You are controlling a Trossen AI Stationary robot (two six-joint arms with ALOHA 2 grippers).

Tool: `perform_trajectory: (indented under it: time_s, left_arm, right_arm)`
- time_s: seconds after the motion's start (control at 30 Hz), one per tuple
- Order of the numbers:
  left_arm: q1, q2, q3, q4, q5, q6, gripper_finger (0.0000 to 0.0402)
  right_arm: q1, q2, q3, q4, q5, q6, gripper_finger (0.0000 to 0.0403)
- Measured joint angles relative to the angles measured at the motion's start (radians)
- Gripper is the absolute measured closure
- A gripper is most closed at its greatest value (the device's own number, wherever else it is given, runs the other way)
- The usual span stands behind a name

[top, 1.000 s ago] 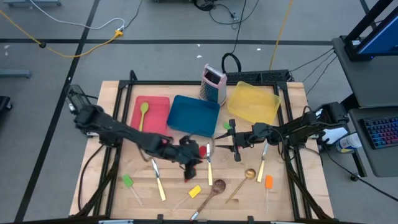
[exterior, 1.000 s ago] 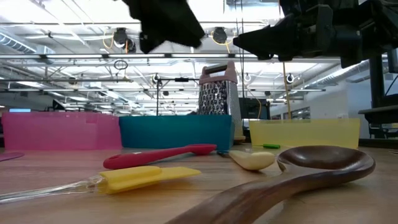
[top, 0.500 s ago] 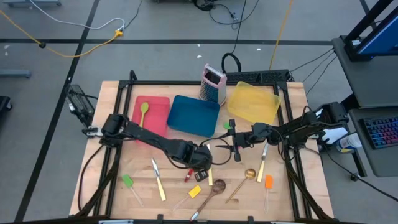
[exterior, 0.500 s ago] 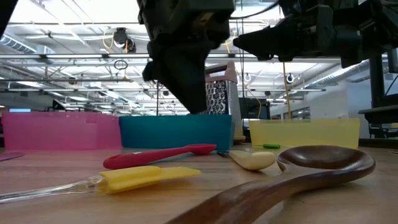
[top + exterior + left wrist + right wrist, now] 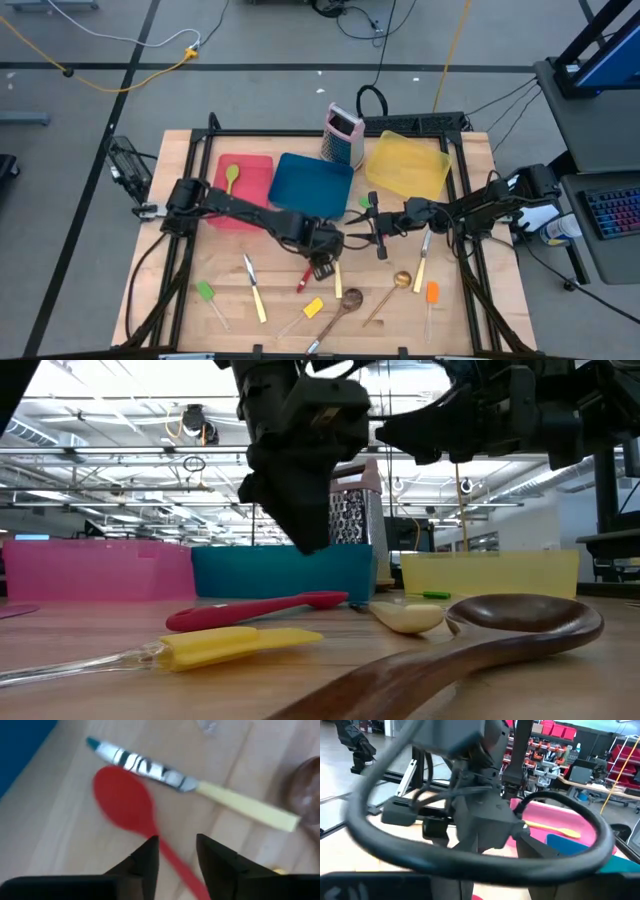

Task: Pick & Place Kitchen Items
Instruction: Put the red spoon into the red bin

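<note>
A red spoon (image 5: pixel 125 805) lies flat on the wooden table (image 5: pixel 180 300), beside a pale-handled knife (image 5: pixel 240 805). My left gripper (image 5: pixel 177 857) hangs open just above the spoon's handle (image 5: pixel 172 860), pointing steeply down, one finger on either side and clear of it (image 5: pixel 305 545). In the high view it stands mid-table (image 5: pixel 322 268). My right gripper (image 5: pixel 380 232) hovers open and level to its right, holding nothing. A yellow spatula (image 5: pixel 240 643) and a wooden spoon (image 5: pixel 480 640) lie near the front.
At the back stand a red tray (image 5: pixel 255 170) holding a green spoon (image 5: pixel 230 180), a blue tray (image 5: pixel 310 185), a yellow tray (image 5: pixel 405 165) and a metal grater (image 5: pixel 343 135). A green spatula (image 5: pixel 205 292), an orange spatula (image 5: pixel 431 292) and more cutlery (image 5: pixel 255 290) lie along the front.
My left gripper has moved toward the table's right edge and sunk toward the red spoon, tipping from a shallow slant to pointing steeply down. The spoon and the other utensils have stayed where they were.
</note>
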Motion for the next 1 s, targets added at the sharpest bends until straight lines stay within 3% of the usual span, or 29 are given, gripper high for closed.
perform_trajectory:
  time_s: [0.2, 0.63, 0.83, 1.0]
  left_arm:
    - [0.003, -0.002, -0.034, -0.020, -0.027, -0.076, 0.0212]
    - [-0.014, -0.002, -0.210, 0.207, -0.050, -0.157, 0.0209]
    - [-0.012, -0.007, -0.244, 0.251, -0.058, -0.157, 0.0246]
    - [-0.011, -0.006, -0.246, 0.234, -0.067, -0.151, 0.0321]
  right_arm:
    - [0.000, 0.000, 0.000, 0.005, 0.000, 0.000, 0.0273]
    - [0.000, 0.000, 0.000, -0.004, -0.002, 0.143, 0.0273]
    - [0.000, 0.000, 0.000, -0.003, -0.001, 0.190, 0.0273]
    - [0.000, 0.000, 0.000, -0.015, 0.000, 0.264, 0.0273]
